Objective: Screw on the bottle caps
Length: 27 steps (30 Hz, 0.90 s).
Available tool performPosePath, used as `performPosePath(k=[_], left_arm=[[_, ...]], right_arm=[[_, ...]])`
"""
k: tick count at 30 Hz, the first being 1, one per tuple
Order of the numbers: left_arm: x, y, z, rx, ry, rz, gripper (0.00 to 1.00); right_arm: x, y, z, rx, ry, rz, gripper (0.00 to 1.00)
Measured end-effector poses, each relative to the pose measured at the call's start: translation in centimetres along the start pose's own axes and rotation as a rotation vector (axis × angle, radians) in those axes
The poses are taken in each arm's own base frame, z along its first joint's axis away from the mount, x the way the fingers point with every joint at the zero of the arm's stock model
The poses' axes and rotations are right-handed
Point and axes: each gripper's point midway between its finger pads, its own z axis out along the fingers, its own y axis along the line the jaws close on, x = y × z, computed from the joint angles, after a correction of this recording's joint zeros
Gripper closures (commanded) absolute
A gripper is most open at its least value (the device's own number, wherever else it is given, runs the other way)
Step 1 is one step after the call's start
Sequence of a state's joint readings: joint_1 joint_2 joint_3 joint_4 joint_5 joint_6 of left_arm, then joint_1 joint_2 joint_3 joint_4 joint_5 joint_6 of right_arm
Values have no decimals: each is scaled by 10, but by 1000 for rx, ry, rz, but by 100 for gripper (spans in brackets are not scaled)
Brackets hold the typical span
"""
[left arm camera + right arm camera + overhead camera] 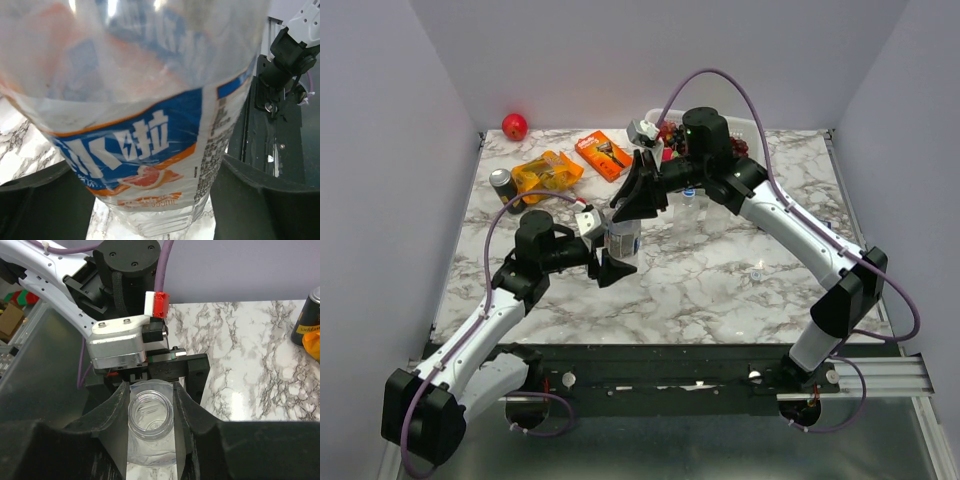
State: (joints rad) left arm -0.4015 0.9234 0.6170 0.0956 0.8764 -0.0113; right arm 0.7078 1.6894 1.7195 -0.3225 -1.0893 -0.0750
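Note:
A clear bottle (625,238) with a blue, white and orange label (150,145) is held upright above the marble table. My left gripper (613,264) has its dark fingers (250,200) open on both sides of the bottle's lower body. My right gripper (642,195) comes from the side and is shut on the neck, whose open mouth (150,416) sits bare between the fingers, with no cap on it. A small whitish cap (757,272) lies on the table to the right. A second clear bottle (693,207) stands partly hidden behind the right arm.
A red fruit (514,126) sits at the back left corner. A dark can (501,182) and two orange packets (548,172) (604,154) lie at the back left. A clear bin (745,128) with dark grapes is at the back. The can (311,315) also shows in the right wrist view.

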Motion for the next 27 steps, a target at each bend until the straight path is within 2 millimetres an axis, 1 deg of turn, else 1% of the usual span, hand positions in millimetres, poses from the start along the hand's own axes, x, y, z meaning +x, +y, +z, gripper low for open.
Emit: performPosePath(k=[1, 2, 3, 4, 5, 7, 8, 9, 10, 11, 13, 15, 16, 17, 18, 19, 20, 21, 23, 24, 25, 26, 27], left_arm=[[0, 0, 0, 0, 1, -1, 30], [1, 0, 1, 2, 4, 0, 33], [1, -1, 1, 6, 4, 2, 35], [0, -1, 1, 8, 5, 5, 43], [0, -1, 2, 10, 7, 5, 45], [-1, 0, 2, 7, 7, 5, 51], [-3, 0, 2, 6, 6, 9, 56], [-3, 0, 2, 4, 6, 9, 57], [-4, 1, 2, 2, 6, 13, 57], [-4, 2, 2, -9, 4, 19, 60], [-5, 4, 1, -21, 2, 34, 62], [-6, 4, -1, -32, 2, 52, 70], [-7, 4, -3, -39, 1, 68, 75], [-8, 3, -4, -43, 1, 83, 83], [-9, 3, -6, -47, 0, 98, 89], [-9, 3, -7, -51, 0, 111, 97], [-8, 3, -9, -58, 0, 125, 100], [-6, 3, -10, -64, 4, 130, 100], [0, 5, -11, -79, 15, 136, 100], [2, 6, -11, -88, 21, 134, 100], [6, 8, -11, -97, 29, 129, 100], [8, 9, -12, -104, 33, 127, 100], [8, 11, -11, -109, 35, 125, 100]], right_arm=[[-1, 1, 0, 0, -3, -1, 99], [-3, 1, -1, 1, -5, -6, 98], [-4, 2, -1, 4, -7, -10, 95], [-4, 2, -1, 7, -8, -12, 89], [-4, 2, -2, 9, -9, -14, 72], [-6, 1, -3, 24, -10, -18, 58], [-6, 1, -4, 34, -9, -19, 39], [-6, 0, -5, 52, -5, -21, 30], [-6, -2, -8, 80, 2, -19, 18], [-7, -6, -12, 129, 11, -30, 1], [-7, -12, -26, 242, 32, -47, 0], [-7, -19, -54, 389, 53, -87, 1], [-6, -19, -71, 456, 61, -102, 0], [-4, -19, -89, 519, 68, -118, 0], [0, -19, -108, 581, 77, -129, 2], [7, -18, -127, 637, 90, -131, 6], [19, -18, -146, 691, 110, -138, 12], [35, -17, -167, 745, 137, -137, 14], [79, -16, -201, 825, 218, -105, 20], [112, -18, -220, 866, 278, -68, 21], [135, -17, -231, 881, 324, -37, 22], [166, -18, -245, 898, 386, -1, 22], [193, -20, -254, 903, 440, 33, 22]])
